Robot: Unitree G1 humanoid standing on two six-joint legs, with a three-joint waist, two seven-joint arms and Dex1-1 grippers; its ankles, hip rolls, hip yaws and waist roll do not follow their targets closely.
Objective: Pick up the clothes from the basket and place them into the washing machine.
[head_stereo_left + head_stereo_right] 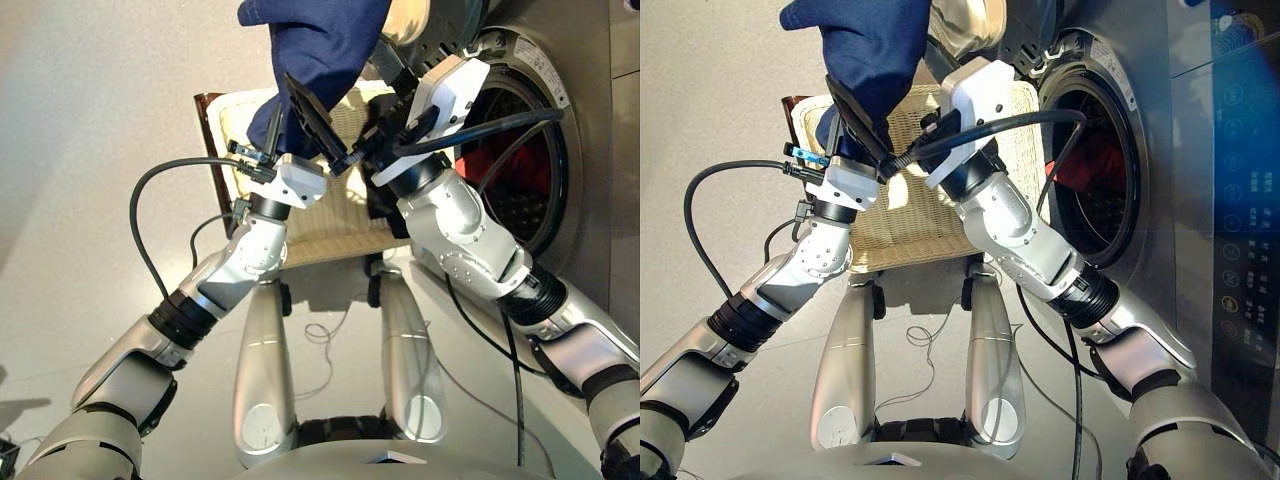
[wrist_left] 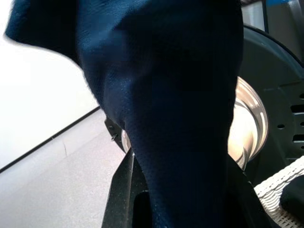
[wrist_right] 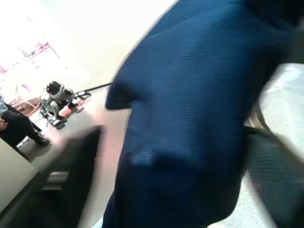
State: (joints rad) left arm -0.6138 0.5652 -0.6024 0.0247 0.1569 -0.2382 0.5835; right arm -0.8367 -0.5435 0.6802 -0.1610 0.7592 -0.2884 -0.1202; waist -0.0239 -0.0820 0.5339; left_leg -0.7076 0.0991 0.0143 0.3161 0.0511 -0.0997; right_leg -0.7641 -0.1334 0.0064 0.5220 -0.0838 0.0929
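Observation:
A navy blue garment hangs high above the basket, a cream woven tray with a dark brown edge. My left gripper is shut on its lower part; in the left wrist view the cloth fills the gap between the fingers. My right gripper is open right beside it, level with the cloth's lower end. A black garment lies at the tray's right side. Coral-red cloth shows inside the drum of the washing machine. The machine's round door stands open behind the navy cloth.
Black cables loop off both wrists over the floor. A dark glossy panel runs along the machine's right. Far off in the right wrist view a seated person and another robot show.

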